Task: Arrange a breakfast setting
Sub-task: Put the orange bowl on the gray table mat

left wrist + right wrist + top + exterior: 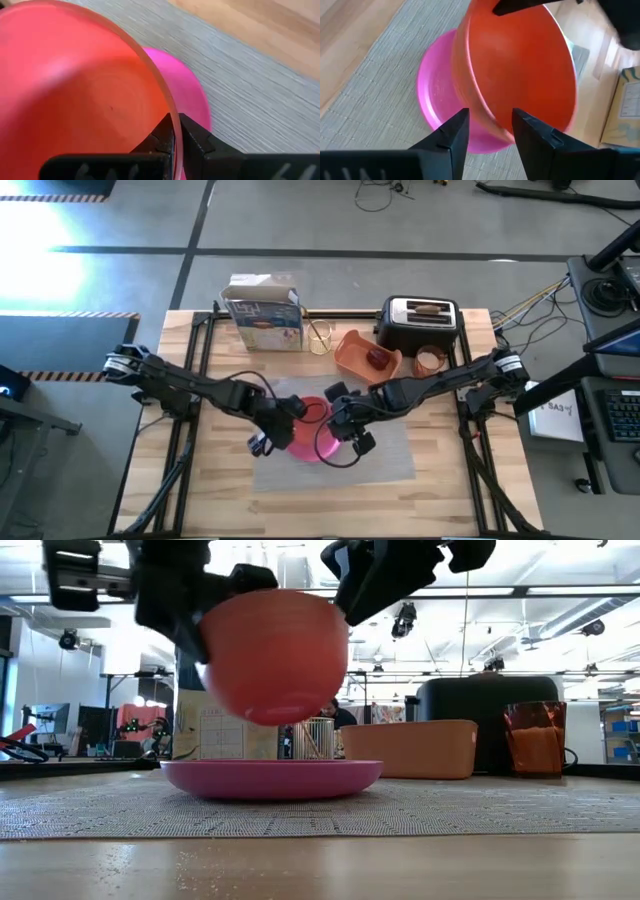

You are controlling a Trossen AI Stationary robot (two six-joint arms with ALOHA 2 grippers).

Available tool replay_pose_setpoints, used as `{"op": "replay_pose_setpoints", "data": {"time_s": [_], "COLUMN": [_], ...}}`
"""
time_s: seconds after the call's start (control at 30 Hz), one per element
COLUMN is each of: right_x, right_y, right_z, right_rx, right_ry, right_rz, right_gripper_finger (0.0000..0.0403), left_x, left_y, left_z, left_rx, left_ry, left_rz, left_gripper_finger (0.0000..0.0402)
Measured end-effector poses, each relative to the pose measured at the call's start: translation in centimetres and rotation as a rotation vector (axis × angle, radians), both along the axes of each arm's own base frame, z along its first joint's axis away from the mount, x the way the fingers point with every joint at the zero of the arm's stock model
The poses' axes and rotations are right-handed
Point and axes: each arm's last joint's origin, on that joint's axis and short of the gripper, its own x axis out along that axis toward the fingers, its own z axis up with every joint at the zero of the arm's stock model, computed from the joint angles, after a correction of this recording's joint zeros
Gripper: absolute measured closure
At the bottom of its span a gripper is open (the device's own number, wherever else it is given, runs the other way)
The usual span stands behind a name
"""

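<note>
The orange bowl (pixel 272 655) was held tilted in the air just above the pink plate (pixel 270 778), which lay on the grey placemat (pixel 385 450) on the worktop (pixel 440 505). The left tool (pixel 175 131) was pinched on the bowl's rim; the right tool (pixel 490 125) was spread, close beside the bowl. The bowl was judged light, stiff and smooth, so a rim grip seemed best, though slippery. One bowl, one plate, one placemat and two cups (pixel 430 361) were counted.
</note>
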Motion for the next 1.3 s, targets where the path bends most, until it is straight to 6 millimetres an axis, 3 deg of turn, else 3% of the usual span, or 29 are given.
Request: {"op": "replay_pose_setpoints", "data": {"time_s": [0.33, 0.67, 0.9, 1.2, 1.3], "right_x": [0.2, 0.0, -0.1, -0.2, 0.2], "right_y": [0.1, 0.5, 0.8, 1.0, 0.7], "right_z": [-0.4, -0.4, -0.4, -0.5, -0.4], "right_rx": [0.005, 0.094, 0.126, 0.193, 0.192], "right_ry": [0.014, 0.038, 0.049, 0.079, 0.038], "right_rz": [0.005, 0.095, 0.122, 0.114, 0.041], "right_gripper_finger": [0.0273, 0.0366, 0.0390, 0.0394, 0.0395], "left_x": [0.3, 0.4, 0.6, 1.3, 2.2], "left_y": [-0.1, -0.1, -0.1, -0.2, -0.3], "left_z": [0.6, 0.7, 0.8, 1.4, 2.5], "left_rx": [-0.013, -0.001, 0.003, -0.075, -0.105], "left_ry": [-0.036, -0.062, -0.086, -0.143, -0.263], "left_rz": [-0.002, -0.032, -0.043, 0.070, 0.088], "left_gripper_finger": [0.0401, 0.0401, 0.0398, 0.0326, 0.0289]}}
